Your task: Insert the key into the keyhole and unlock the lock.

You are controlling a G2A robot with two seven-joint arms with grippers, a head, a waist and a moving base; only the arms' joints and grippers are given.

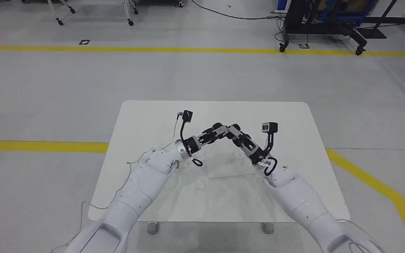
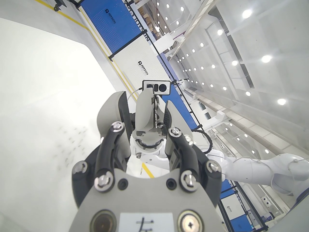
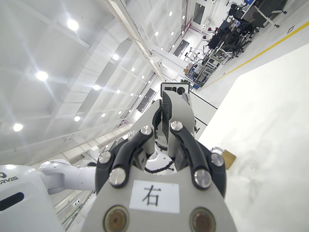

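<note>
Over the white table, the left gripper stood partly open around the right gripper.
The right one was pinched tight on the key; the brass padlock lay on the table under the left arm's wrist.

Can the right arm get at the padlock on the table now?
Probably not: the padlock lies on the table under the left arm's wrist, away from the right gripper, and that gripper is shut.
</note>
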